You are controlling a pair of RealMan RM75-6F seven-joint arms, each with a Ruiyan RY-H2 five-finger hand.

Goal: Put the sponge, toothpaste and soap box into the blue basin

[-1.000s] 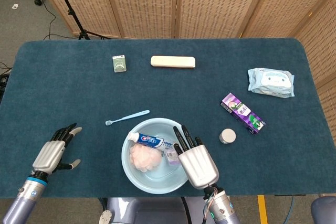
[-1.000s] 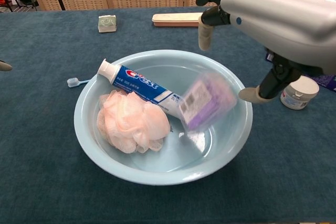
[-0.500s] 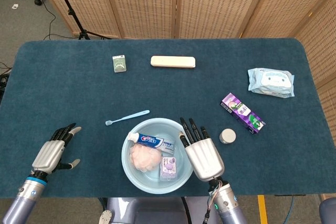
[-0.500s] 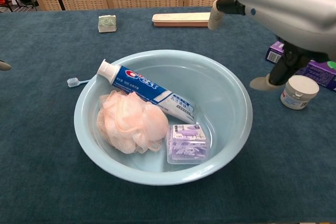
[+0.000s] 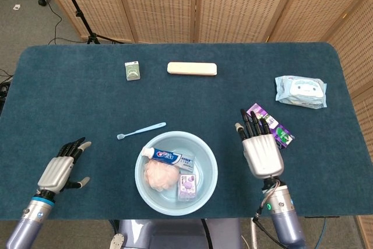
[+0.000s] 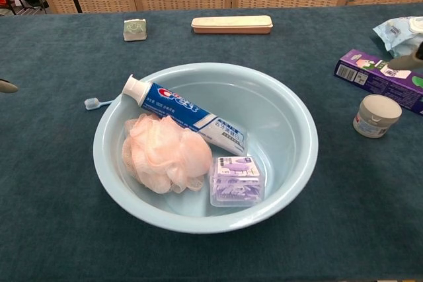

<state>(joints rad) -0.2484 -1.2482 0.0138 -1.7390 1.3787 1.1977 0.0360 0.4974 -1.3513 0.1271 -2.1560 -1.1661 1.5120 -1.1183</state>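
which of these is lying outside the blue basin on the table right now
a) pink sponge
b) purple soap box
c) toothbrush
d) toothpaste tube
c: the toothbrush lies on the table cloth beside the blue basin's rim, while the toothpaste, sponge and soap box all rest inside it.

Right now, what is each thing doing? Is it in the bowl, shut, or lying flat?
blue basin: upright, holding three things.
toothpaste: capped, lying in basin.
sponge: in basin.
soap box: shut, in basin.
white jar: lid on.
left hand: holds nothing.
right hand: holds nothing.
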